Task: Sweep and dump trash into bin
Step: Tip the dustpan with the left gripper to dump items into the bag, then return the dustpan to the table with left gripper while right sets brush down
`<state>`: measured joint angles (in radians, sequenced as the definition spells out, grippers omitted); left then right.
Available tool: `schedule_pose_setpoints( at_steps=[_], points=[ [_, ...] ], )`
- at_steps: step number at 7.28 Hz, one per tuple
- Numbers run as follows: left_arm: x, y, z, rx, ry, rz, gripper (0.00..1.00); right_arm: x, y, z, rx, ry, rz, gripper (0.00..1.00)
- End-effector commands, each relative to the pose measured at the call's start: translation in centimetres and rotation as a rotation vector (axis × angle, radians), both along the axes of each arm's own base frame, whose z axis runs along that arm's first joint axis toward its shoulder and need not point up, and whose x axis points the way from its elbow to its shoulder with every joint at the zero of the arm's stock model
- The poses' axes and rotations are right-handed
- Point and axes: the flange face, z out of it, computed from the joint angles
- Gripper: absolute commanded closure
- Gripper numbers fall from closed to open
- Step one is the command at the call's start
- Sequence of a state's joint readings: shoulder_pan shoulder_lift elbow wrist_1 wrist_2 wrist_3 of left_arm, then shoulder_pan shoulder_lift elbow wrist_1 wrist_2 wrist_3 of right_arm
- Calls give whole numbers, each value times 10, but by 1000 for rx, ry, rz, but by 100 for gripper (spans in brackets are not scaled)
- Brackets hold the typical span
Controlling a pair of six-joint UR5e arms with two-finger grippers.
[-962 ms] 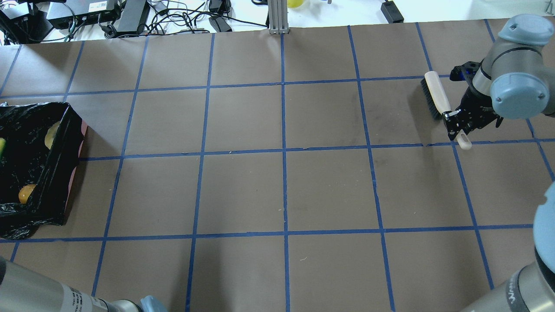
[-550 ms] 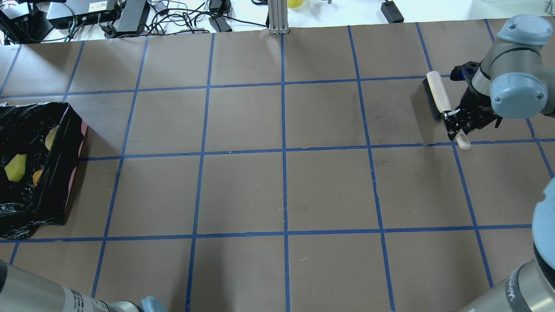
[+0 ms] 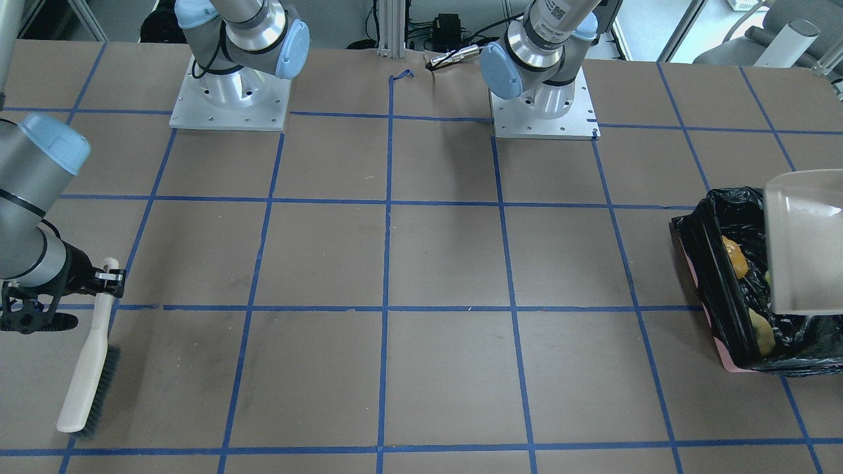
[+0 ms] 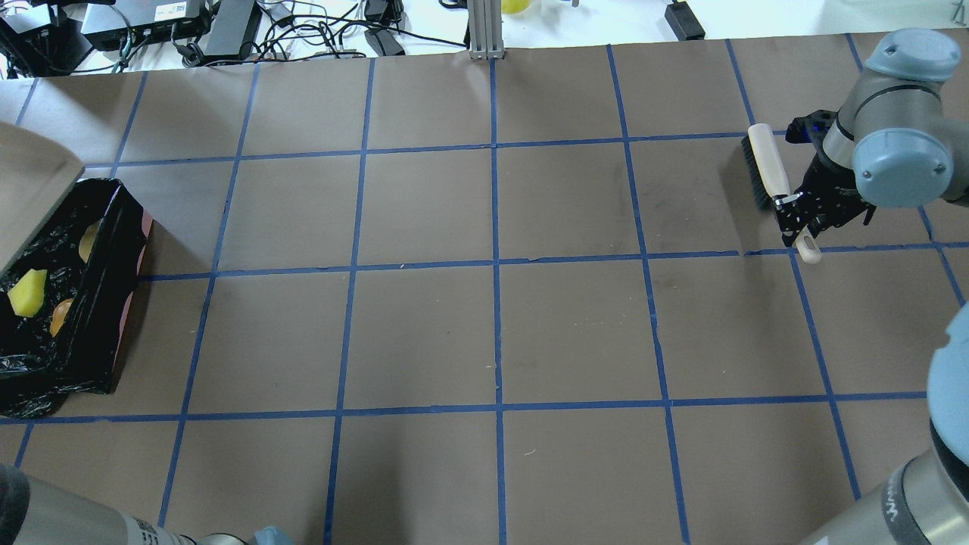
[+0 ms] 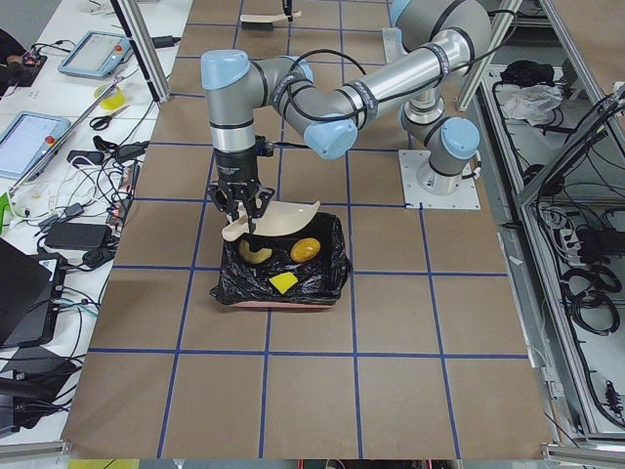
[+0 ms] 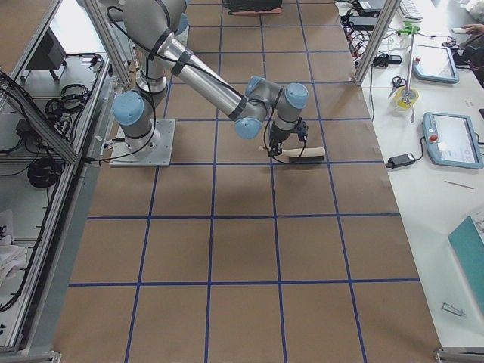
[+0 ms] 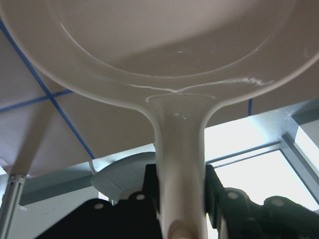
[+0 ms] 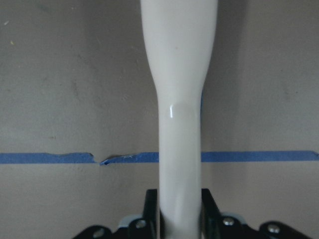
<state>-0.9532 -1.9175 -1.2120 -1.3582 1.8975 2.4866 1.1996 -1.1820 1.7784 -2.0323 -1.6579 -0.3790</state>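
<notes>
The bin, lined with a black bag, stands at the table's left end. The trash lies inside it: a yellow sponge piece, a golden-brown lump and a pale wedge. The beige dustpan hangs tilted over the bin's far side, its pan empty in the left wrist view. My left gripper is shut on the dustpan's handle. At the far right, my right gripper is shut on the handle of a white brush, whose bristles rest on the table.
Brown paper with a blue tape grid covers the table. Cables and electronics lie beyond the far edge, and a metal post stands at the far middle. Both arm bases sit on the robot's side.
The sponge piece dropped into the bin and the lump rolled along inside it. The dustpan has swung into the overhead view above the bin. The right gripper and brush barely shifted.
</notes>
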Motion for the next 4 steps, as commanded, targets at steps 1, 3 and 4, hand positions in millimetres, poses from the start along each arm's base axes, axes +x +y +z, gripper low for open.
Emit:
schedule_pose_setpoints(
  at_steps=[1,3,4],
  points=[
    [-45,-17,-36,25,183,93,100,-1,-2,4,-5,2,0,37],
    [-114,-34,-77,44,251,144,100,-1,-5,9,-9,6,2,18],
    [-147,-40,-100,49,294,197,100,-1,-5,14,-20,8,3,7]
  ],
)
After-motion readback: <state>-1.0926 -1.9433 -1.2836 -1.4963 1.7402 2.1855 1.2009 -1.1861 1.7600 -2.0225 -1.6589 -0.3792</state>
